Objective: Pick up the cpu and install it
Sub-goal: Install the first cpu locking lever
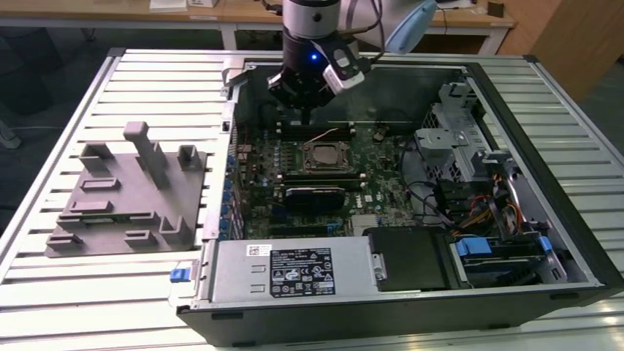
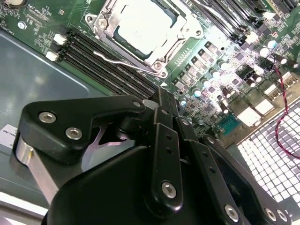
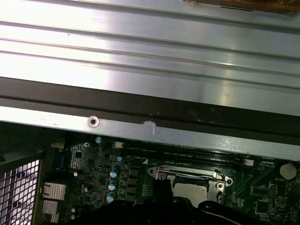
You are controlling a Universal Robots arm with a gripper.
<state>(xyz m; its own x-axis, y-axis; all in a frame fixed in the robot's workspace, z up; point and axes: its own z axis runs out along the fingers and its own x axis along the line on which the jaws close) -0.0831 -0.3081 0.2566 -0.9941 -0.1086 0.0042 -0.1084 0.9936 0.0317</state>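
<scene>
The cpu (image 1: 325,154) lies flat in the dark socket (image 1: 325,165) in the middle of the motherboard, its silver-grey top facing up. In the second wrist view the cpu (image 2: 140,26) sits inside the socket's metal frame (image 2: 185,28). In the first wrist view, part of the cpu (image 3: 190,190) shows behind the dark gripper body. My gripper (image 1: 307,119) hangs just above the board, a little behind the socket toward the case's far wall. Its black fingers (image 2: 161,105) are drawn together, shut with nothing between them, and they do not touch the cpu.
The open computer case (image 1: 546,183) lies on a slatted metal table (image 1: 58,292). A grey moulded plastic tray (image 1: 127,194) stands at the exterior view's left. Memory slots (image 1: 317,134), a power supply (image 1: 292,270), drive cages (image 1: 458,146) and cables (image 1: 468,212) crowd around the socket.
</scene>
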